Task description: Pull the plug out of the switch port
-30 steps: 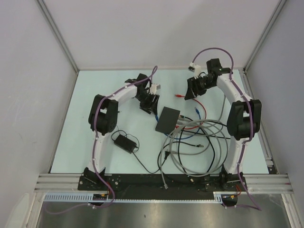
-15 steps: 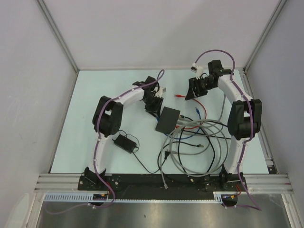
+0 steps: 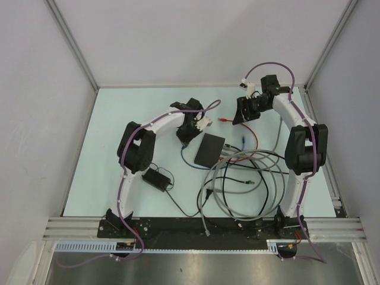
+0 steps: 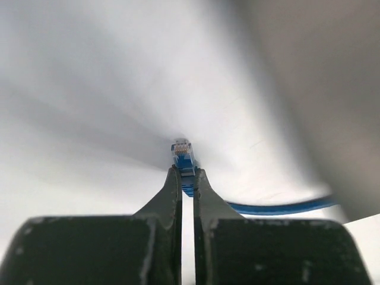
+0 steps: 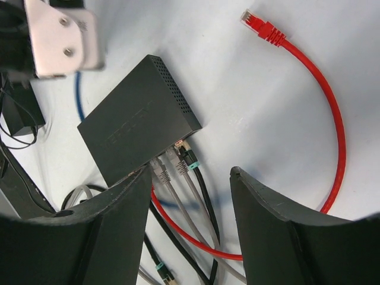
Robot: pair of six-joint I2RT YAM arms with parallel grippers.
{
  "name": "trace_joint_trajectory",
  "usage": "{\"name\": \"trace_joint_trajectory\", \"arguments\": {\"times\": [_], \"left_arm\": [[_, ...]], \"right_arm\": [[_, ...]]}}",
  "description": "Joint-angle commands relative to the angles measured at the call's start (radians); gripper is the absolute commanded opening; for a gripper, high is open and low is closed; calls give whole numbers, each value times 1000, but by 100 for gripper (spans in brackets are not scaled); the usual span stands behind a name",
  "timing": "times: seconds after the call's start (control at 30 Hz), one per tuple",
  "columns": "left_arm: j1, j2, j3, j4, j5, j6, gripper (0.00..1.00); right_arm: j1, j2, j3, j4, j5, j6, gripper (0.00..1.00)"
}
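Left wrist view tells it plainly. The left end effector (image 4: 184,173) has its jaws pressed together on the blue plug (image 4: 182,153). They nip the blue boot just behind the clear connector, which points away from the camera. Only blurred pale bench (image 4: 89,119) shows behind the plug and no port is around it, so I judge it out of the switch. Its blue cable (image 4: 279,208) trails off to the right.

From above, that end effector sits just beside the far left corner of the switch (image 3: 210,148), which lies flat near the middle of the bench. In the right wrist view the right end effector (image 5: 190,178) hangs over the switch's port face with its jaws spread wide, holding nothing. Below it are the seated plugs (image 5: 178,155), a cluster on grey, black and red leads. A loose red plug (image 5: 258,22) lies well apart from them.

The blue plug looks small, light and hard. Its clear plastic shell would likely crack or lose its latch tab if twisted. The cable is limp, so hauling on that would give little control and would strain the joint. The sound hold is on the boot right at the connector, where the jaws are now. The switch looks light, and I'd expect it to slide toward any pull unless something presses down on its flat top.
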Motion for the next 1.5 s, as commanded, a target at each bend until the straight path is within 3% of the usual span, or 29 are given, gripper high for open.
{"name": "trace_joint_trajectory", "arguments": {"times": [0.0,0.17,0.27,0.3,0.37,0.4,0.47,0.5,0.53,0.6,0.67,0.8,1.23,1.47], "left_arm": [[85,-135,-64,-83,-252,388,0],[85,-195,-185,105,-462,718,0],[88,-183,-216,231,-564,807,3],[88,-177,-218,268,-584,815,19],[93,-162,-196,348,-615,740,66],[100,-134,-108,318,-599,679,72],[117,-78,64,94,-497,385,86],[131,8,308,-13,-431,279,87],[167,51,436,-205,-326,82,87],[201,94,574,-307,-230,-63,89],[199,-25,328,-221,-220,-78,88],[203,-30,208,-275,-147,-122,82],[211,38,131,-305,16,-209,72],[215,139,151,-305,-4,-217,61]], "right_arm": [[-11,-6,30,31,1,19,60],[-12,6,33,41,-7,36,60],[-12,4,36,43,-7,34,60],[-12,4,38,41,-8,31,60],[-20,3,38,37,-7,31,60],[-23,3,38,35,-8,34,60],[-32,1,36,29,-8,37,60],[-35,-2,35,29,-8,37,60],[-40,-5,32,28,-8,37,60],[-41,-9,24,26,-7,36,60],[-44,-10,22,26,-7,36,60],[-45,1,30,32,-13,49,60],[-44,-3,16,25,-7,54,60],[-38,-10,9,18,13,43,60]]}}
